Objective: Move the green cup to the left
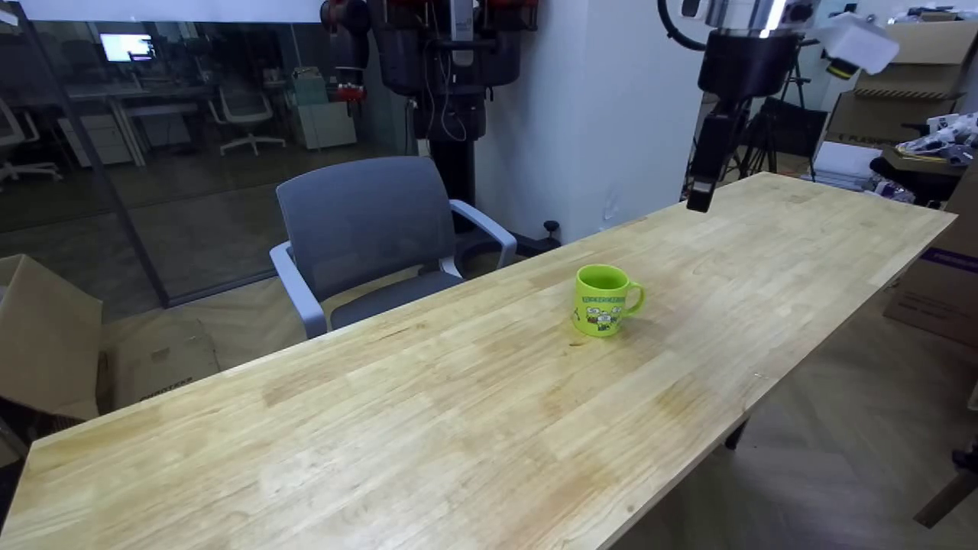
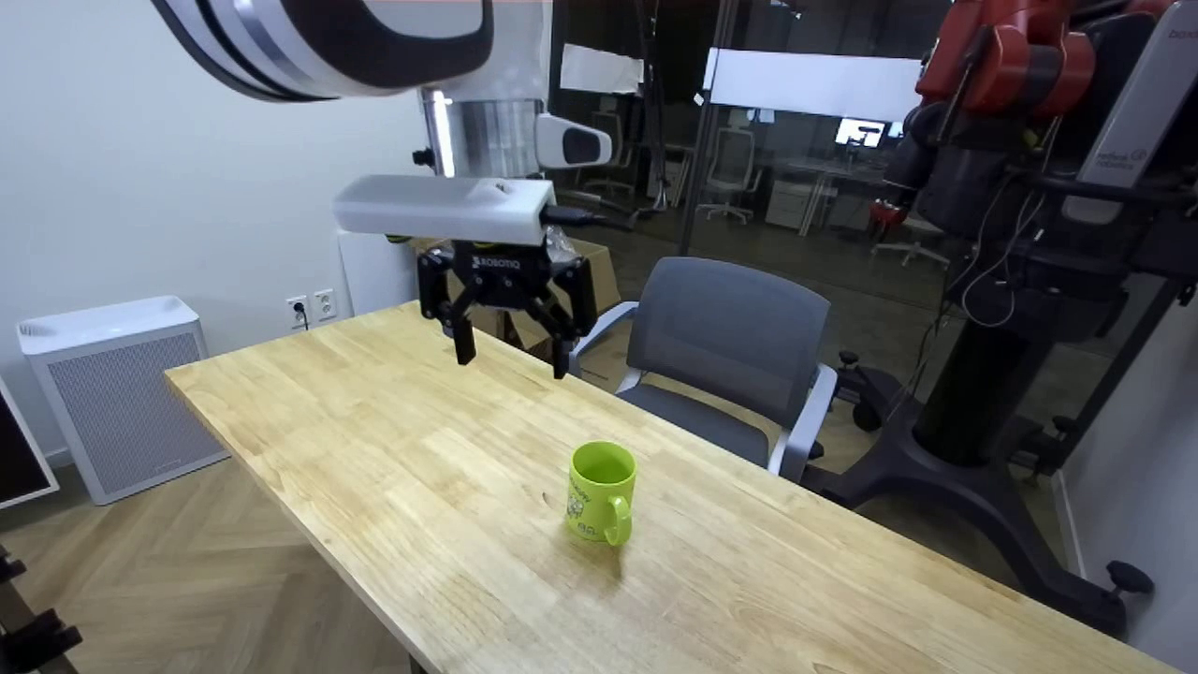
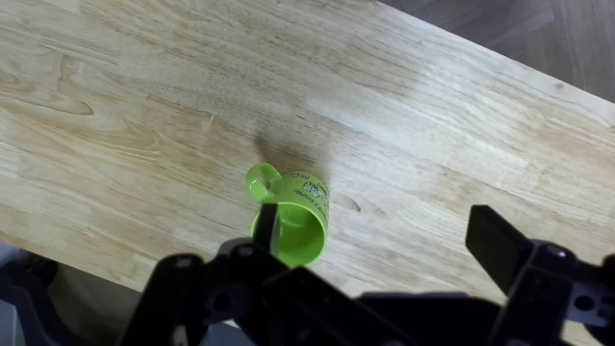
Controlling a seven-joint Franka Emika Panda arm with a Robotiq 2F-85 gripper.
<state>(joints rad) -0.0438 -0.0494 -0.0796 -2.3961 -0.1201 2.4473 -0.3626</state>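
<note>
Cup (image 2: 593,501), green, upright on wooden table (image 2: 421,487), end effector (image 2: 512,356) hanging above, fingers (image 2: 465,345) spread wide, holding nothing

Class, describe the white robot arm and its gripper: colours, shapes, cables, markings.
The arm is rounded, white with black, with a shiny silver collar. A white, box-shaped housing carries a black cable. The gripper is black, marked ROBOTIQ in pale letters, with angular, jointed jaws.

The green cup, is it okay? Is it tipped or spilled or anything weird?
Nothing looks odd. The green cup stands upright on the table, handle attached, with no crack or spill showing. In the wrist view a finger hides part of the cup, but the open gripper hangs apart from it.
</note>
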